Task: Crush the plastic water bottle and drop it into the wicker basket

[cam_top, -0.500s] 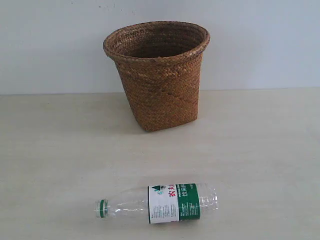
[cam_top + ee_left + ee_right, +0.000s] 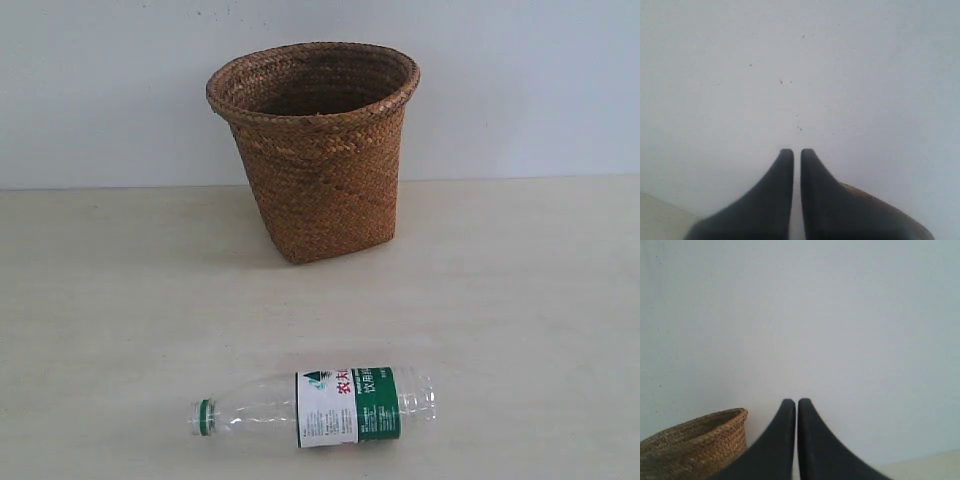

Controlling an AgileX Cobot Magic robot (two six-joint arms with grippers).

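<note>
Plastic water bottle [image 2: 315, 406], clear with a green cap and a white-and-green label, lies on its side, uncrushed, on the pale bench [image 2: 520, 300]. It is in front of the brown woven wicker basket [image 2: 318, 150] and well apart from it. That basket stands upright by the white wall [image 2: 520, 90]. Well away from the basket, the left tool [image 2: 796, 151] and right tool [image 2: 796, 401] each have dark fingers pressed together on nothing, facing the wall.
</note>
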